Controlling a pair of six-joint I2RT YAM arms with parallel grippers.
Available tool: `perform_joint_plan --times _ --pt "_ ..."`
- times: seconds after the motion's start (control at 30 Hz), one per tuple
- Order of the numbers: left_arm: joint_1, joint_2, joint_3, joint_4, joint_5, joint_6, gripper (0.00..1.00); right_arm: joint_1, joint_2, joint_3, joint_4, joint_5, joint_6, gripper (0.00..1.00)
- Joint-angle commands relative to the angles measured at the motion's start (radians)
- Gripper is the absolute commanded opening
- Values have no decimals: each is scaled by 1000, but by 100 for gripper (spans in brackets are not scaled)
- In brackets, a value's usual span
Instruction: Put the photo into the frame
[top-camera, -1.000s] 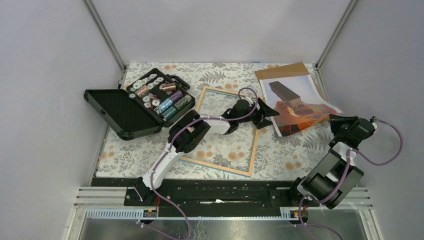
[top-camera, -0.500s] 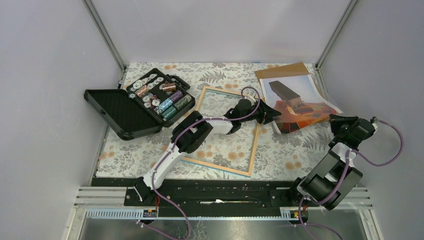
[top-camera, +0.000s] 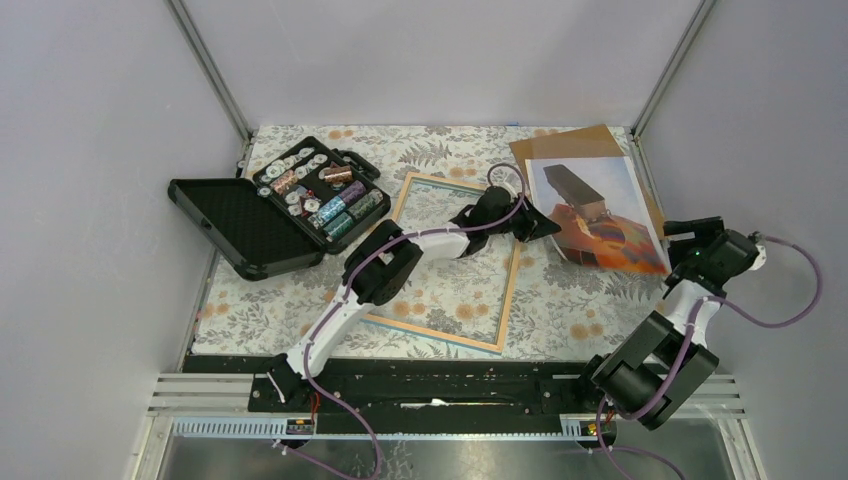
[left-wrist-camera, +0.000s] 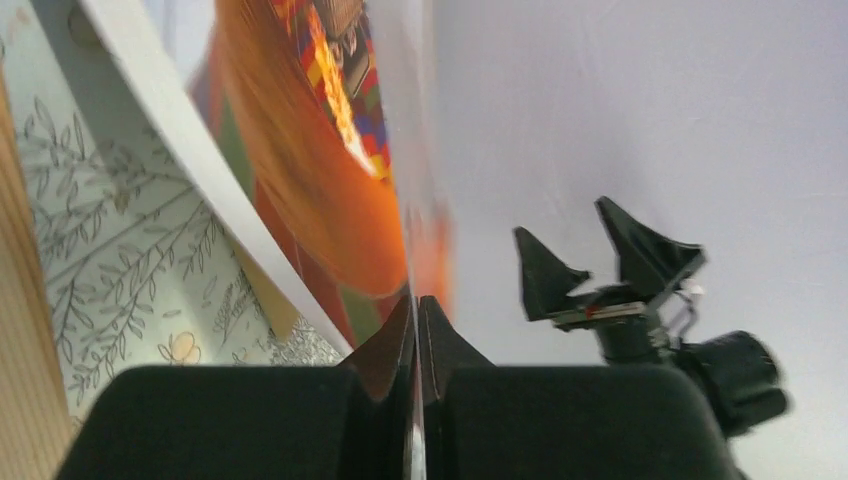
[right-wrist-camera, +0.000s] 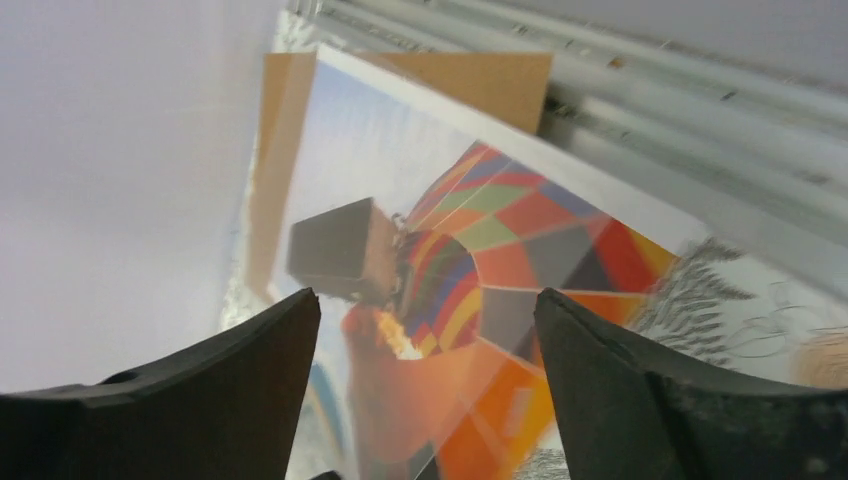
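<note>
Left wrist view shows you the left jaws pinched shut on the left edge of the photo (left-wrist-camera: 330, 150), tilting it up off the worktop (top-camera: 570, 320) at far right, probably so you can carry it left to the frame (top-camera: 440, 338), which lies wood side up. Your right jaws gape wide, holding nothing. The photo sits just beyond their tips.
</note>
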Motion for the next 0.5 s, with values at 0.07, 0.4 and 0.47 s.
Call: perform_joint_plan --times 0.07,0.4,0.47 --pt "26 -107 223 -420 11 413 0 -4 -62 251 -384 282 -209 100" --pt "193 -446 3 -854 216 764 0 221 3 534 -584 69 -389 100" --pt "240 -552 -79 -997 224 898 0 336 2 515 -575 31 -401 100"
